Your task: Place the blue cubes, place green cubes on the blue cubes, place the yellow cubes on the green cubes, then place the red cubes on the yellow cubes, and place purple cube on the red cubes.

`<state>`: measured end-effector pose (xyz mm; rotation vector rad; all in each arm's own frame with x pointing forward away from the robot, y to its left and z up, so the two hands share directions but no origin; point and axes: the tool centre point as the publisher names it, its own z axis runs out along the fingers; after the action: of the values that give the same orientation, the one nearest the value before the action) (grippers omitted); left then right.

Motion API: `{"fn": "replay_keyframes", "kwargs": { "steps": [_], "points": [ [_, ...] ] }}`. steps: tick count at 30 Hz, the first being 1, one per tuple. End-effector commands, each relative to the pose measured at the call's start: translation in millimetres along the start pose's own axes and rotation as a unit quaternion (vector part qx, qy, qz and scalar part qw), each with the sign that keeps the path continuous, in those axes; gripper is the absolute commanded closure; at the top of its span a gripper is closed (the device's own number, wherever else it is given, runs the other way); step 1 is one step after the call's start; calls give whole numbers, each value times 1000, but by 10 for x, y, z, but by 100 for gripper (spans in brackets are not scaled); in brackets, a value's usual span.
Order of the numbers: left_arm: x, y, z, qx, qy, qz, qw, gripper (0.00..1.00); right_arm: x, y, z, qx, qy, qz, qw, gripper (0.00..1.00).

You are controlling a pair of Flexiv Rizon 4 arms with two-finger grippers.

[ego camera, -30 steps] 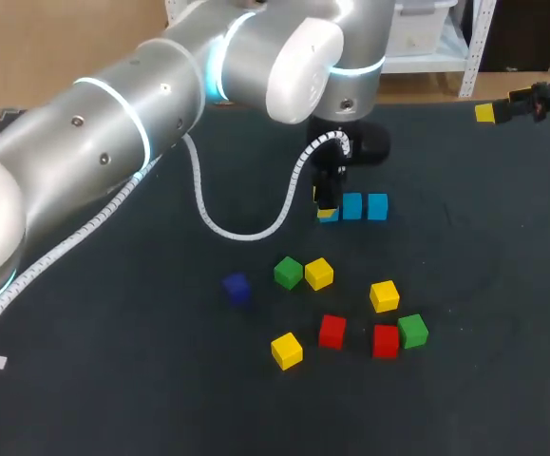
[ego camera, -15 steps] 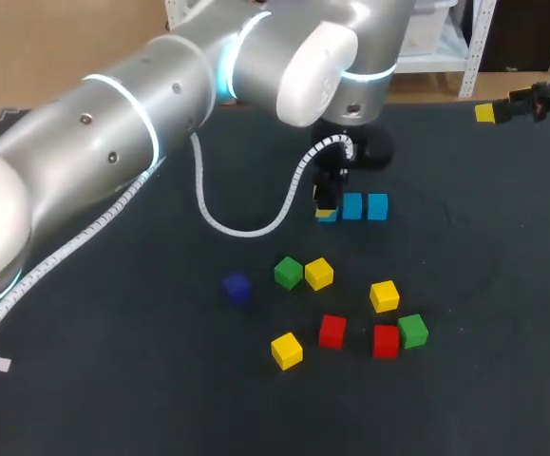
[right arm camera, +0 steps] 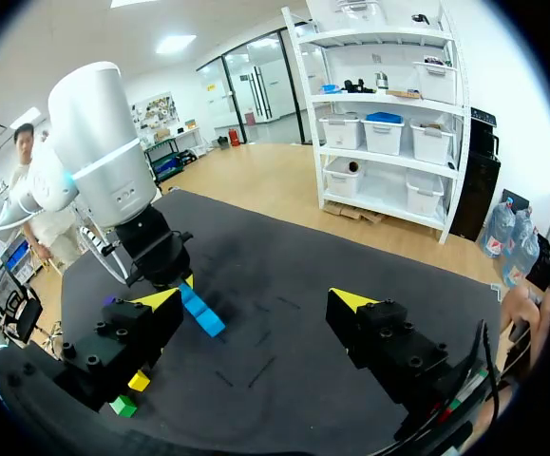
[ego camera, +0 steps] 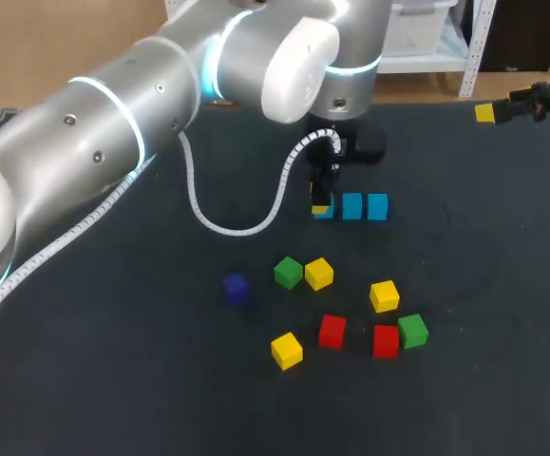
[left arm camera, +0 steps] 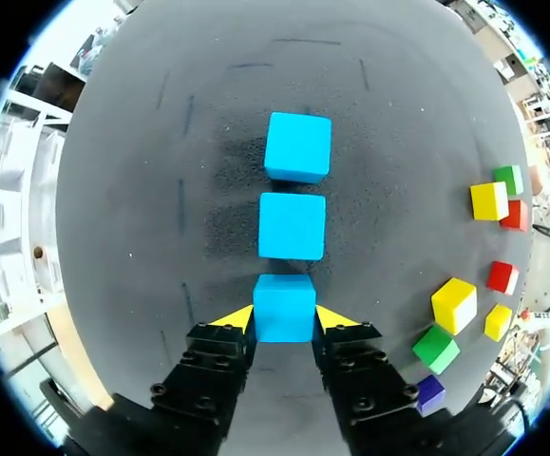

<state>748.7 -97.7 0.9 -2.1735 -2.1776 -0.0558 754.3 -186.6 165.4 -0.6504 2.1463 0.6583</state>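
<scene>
Blue cubes (left arm camera: 292,226): three in a row on desk (left arm camera: 142,190) | left jaws grip the end cube (left arm camera: 284,306) | right jaws wide, empty

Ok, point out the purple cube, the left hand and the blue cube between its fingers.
purple cube (ego camera: 236,288): head view, middle of the cube.
left hand (left arm camera: 284,321): left wrist view, midway between its yellow tips.
blue cube (left arm camera: 285,302): left wrist view, top face.

Table cover (left arm camera: 161,142) — black, matt, fine-grained, cloth-like. The blue cube (left arm camera: 284,304) between the jaws: smooth faces, soft sheen, plastic-looking. Fingers of the left gripper (left arm camera: 284,318) matt black, tips flat yellow. Shell of the left arm (ego camera: 142,104) — silver, glossy, smooth.
</scene>
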Motion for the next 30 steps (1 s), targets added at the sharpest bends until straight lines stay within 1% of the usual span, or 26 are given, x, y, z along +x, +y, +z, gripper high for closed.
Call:
{"fn": "replay_keyframes", "kwargs": {
  "steps": [1,21,23,25,26,28,29,30],
  "points": [
    [-23,20,5,3,-4,9,1000,100,4,-7,4,-2,-2,-1,1000,0],
    [-80,52,17,10,-9,20,1000,100,4,-7,4,-2,-2,-1,1000,0],
    [-85,50,18,9,-9,20,1000,98,4,-7,4,-2,-2,-1,1000,0],
    [-88,49,24,10,-10,20,1000,91,4,-7,4,-2,-2,-1,1000,0],
    [-87,49,28,10,-10,19,1000,83,4,-7,4,-2,-2,-1,1000,0],
    [-86,49,32,11,-11,18,1000,81,4,-7,4,-2,-2,-1,1000,0],
    [-87,48,33,11,-11,19,1000,75,4,-7,4,-2,-2,-1,1000,0],
    [-89,46,34,11,-10,19,1000,61,4,-7,4,-2,-2,-1,1000,0]
  ]
}}
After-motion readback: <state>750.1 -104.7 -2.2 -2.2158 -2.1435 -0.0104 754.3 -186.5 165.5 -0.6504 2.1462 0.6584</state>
